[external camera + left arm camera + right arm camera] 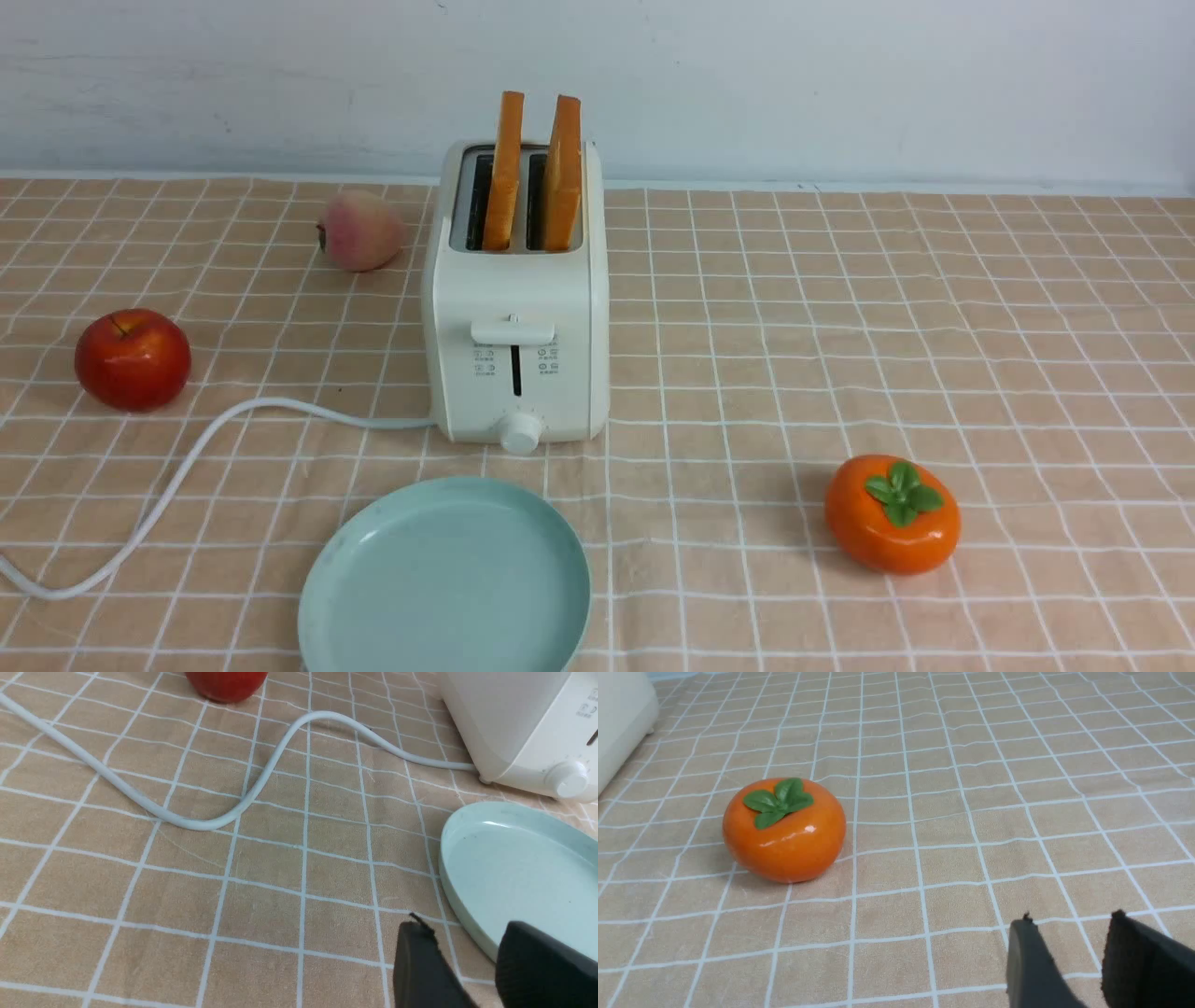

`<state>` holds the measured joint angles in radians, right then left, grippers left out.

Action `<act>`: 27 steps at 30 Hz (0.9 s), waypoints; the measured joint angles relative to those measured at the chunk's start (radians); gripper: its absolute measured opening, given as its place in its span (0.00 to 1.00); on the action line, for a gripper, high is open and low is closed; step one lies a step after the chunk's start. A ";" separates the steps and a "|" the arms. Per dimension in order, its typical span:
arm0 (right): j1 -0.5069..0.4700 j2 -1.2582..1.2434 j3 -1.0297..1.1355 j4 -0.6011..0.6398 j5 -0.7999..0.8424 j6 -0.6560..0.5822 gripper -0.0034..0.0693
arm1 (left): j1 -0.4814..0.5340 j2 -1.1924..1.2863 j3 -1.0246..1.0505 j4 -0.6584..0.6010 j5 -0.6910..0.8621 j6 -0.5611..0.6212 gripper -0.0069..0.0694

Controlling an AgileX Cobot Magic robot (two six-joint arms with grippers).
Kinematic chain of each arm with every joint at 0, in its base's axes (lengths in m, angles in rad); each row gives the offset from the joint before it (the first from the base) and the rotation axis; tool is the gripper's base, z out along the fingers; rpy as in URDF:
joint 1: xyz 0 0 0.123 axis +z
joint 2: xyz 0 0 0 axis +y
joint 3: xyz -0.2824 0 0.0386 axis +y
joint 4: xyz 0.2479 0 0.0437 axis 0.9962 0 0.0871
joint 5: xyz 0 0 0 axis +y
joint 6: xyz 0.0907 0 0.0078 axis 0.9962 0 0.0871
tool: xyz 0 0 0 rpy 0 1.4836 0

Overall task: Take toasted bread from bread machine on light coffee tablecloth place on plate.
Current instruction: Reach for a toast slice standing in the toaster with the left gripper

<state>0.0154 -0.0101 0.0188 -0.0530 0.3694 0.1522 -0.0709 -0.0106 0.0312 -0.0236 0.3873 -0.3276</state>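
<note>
There's a pink peach (359, 230); a red apple (133, 359) sits near its left, an orange persimmon (892, 513) well off to its right

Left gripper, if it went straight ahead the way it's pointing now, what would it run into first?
Probably the mint-green plate: its near rim lies just ahead of the left gripper. The cream toaster stands beyond it. Height is hard to judge, so it might pass over the rim.
</note>
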 joint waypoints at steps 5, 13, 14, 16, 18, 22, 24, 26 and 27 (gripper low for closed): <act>0.000 0.000 0.000 0.000 0.000 0.000 0.38 | 0.000 0.000 0.000 0.000 0.000 0.000 0.41; 0.000 0.000 0.000 0.000 0.000 0.000 0.38 | 0.000 0.000 0.000 0.092 0.000 0.003 0.41; 0.000 0.000 0.000 0.000 0.000 0.000 0.38 | 0.000 0.000 0.000 0.097 0.000 0.003 0.41; 0.000 0.000 0.000 0.000 0.000 0.000 0.38 | 0.000 0.000 0.000 0.111 0.000 0.003 0.41; 0.000 0.000 0.000 0.000 0.000 0.000 0.38 | 0.000 0.000 0.000 0.143 0.000 0.004 0.41; 0.000 0.000 0.000 0.000 0.000 0.000 0.38 | 0.000 0.000 0.000 0.214 -0.016 0.003 0.41; 0.000 0.000 0.000 0.000 0.000 0.000 0.38 | 0.000 0.000 0.000 0.225 -0.064 -0.014 0.41; 0.000 0.000 0.000 0.000 0.000 0.000 0.38 | 0.000 0.000 0.000 0.205 -0.128 -0.049 0.41; 0.000 0.000 0.000 0.000 0.000 0.000 0.38 | 0.000 0.000 0.000 0.201 -0.141 -0.058 0.41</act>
<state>0.0154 -0.0101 0.0188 -0.0530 0.3694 0.1522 -0.0709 -0.0106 0.0312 0.1777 0.2462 -0.3853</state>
